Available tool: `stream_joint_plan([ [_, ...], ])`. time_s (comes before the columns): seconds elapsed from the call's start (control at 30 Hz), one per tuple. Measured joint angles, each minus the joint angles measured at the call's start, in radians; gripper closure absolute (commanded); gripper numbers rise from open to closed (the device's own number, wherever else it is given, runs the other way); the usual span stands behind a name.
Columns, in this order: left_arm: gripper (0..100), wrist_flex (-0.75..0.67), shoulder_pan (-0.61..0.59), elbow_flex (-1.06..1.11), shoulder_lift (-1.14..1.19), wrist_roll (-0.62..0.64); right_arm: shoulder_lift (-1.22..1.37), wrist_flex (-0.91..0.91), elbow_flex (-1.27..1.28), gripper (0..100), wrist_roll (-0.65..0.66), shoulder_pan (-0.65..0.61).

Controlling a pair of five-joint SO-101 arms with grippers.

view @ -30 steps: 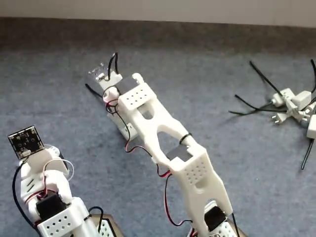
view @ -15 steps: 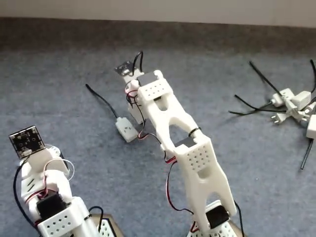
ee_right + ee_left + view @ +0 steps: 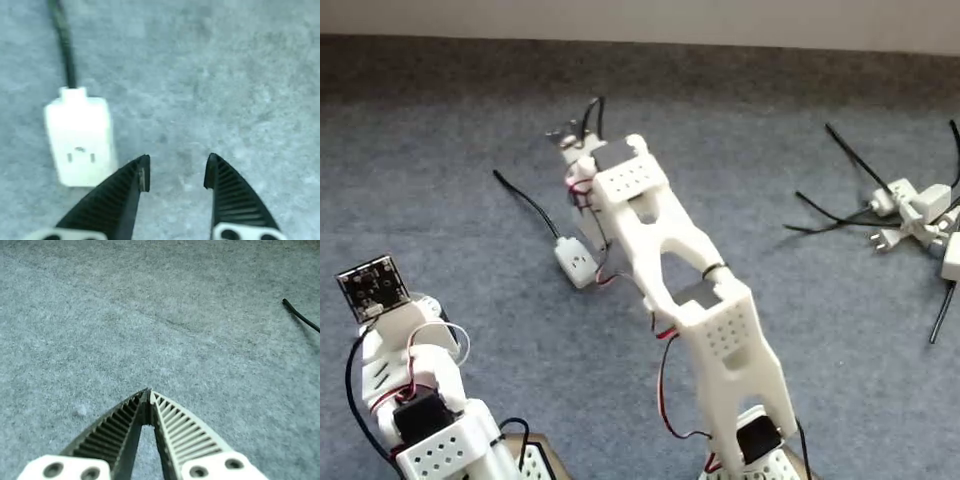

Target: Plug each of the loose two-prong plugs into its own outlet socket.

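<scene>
Since the right arm (image 3: pixel 670 260) has swung to the right over the last second, the high view now lets you see the white rectangular plastic outlet socket (image 3: pixel 576 264) it was covering. The socket lies flat on the grey carpeted table (image 3: pixel 440 150), left of centre, its thin black cord (image 3: pixel 525 200) trailing off to the far left, and the block itself appears not to have shifted. The tangled heap of white two-prong plugs and sockets (image 3: pixel 910 208) sits well apart at the right edge, and the left arm (image 3: pixel 420 400) stands at the near left corner. In the left wrist view your left gripper (image 3: pixel 149 394) is pressed shut on nothing, its ribbed fingers meeting at the tips over bare carpet. In the right wrist view your right gripper (image 3: pixel 177 170) stands parted and empty, with the socket just beside its black finger, slotted face up. That reads as a socket laid out and let go, with no plug mated yet, so you are early in the task and the loose socket is probably your next fetch.
</scene>
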Motion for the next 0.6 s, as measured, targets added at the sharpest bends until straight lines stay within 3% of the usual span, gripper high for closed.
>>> stream_joint_plan([
  [0.13, 99, 0.0, -0.002, 0.0, 0.0, 0.0, -0.048, 0.025, 0.0, 80.7, 0.002, -0.058],
  [0.6, 99, -0.005, 0.0, 0.015, 0.0, 0.0, 0.06, -0.025, 0.017, 80.7, -0.058, -0.061],
])
